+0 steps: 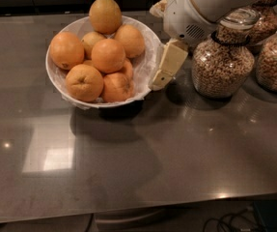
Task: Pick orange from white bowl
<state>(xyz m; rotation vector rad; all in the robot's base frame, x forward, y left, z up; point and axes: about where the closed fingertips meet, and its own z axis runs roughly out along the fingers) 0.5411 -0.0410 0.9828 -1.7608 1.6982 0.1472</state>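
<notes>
Gripper (pixel 159 76) just beside white bowl (pixel 137 76)

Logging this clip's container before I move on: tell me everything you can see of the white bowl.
The white bowl is wide, round and shallow, thin-rimmed, with a crinkled white lining showing along its inner wall. It sits upright on the grey table, at back left, casting a shadow in front. Oranges are heaped in it, the topmost above the rim. The gripper hangs just beside its right rim; contact cannot be judged.
</notes>
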